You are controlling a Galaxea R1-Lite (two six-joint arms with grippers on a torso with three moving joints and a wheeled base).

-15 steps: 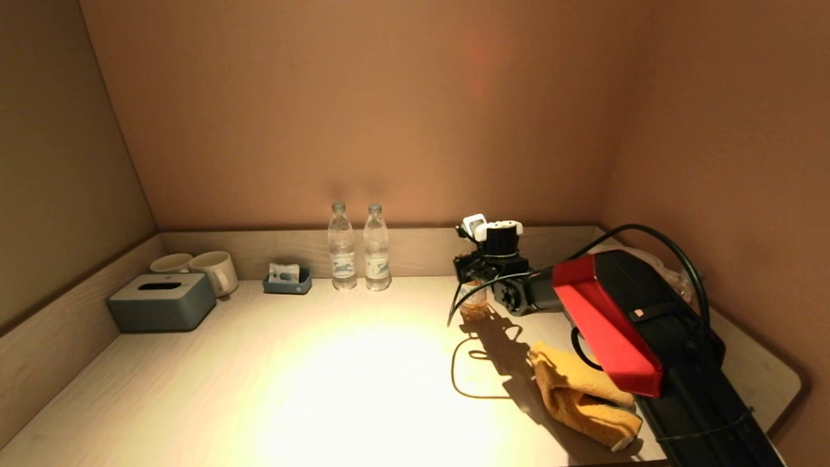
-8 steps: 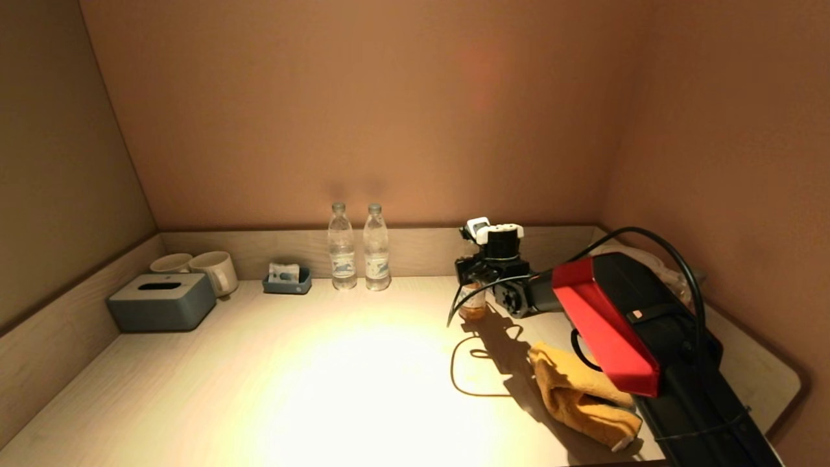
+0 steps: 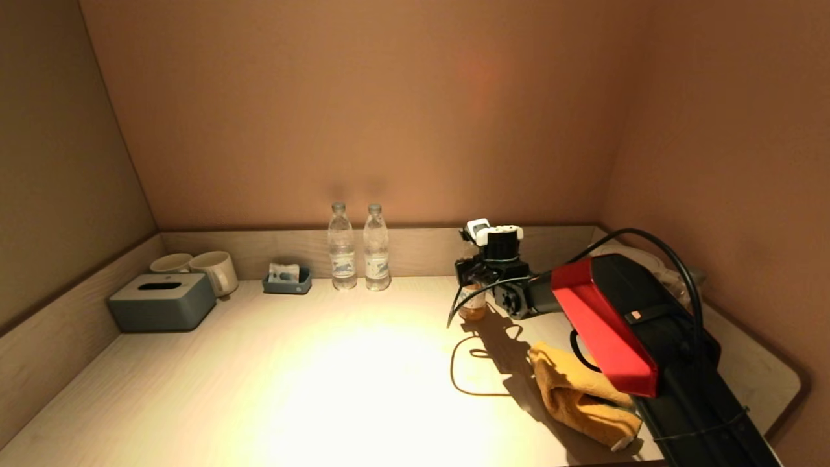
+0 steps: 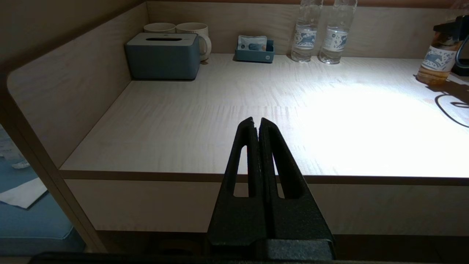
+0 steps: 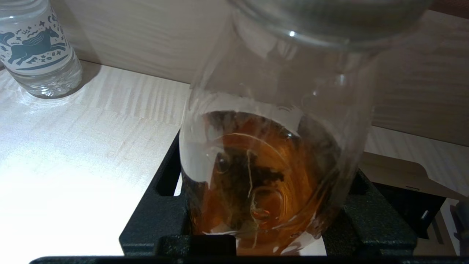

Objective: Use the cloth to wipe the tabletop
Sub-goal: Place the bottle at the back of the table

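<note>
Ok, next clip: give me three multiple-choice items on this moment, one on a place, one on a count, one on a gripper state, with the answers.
1. Where does the yellow cloth lie?
A. beside the tissue box
B. on the tabletop near its front right, under the right arm
C. between the two mugs

2. How many clear water bottles stand together at the back wall?
A. one
B. two
C. four

3. What is the right gripper doing?
A. shut on the tea bottle
B. pressing the cloth
C. open above the mugs

Answers: 1 B, the head view shows it crumpled there. 2 B, one water bottle stands beside a second water bottle. 3 A, the right wrist view shows the amber-filled bottle between its fingers. The left gripper is shut, off the table's front edge.
</note>
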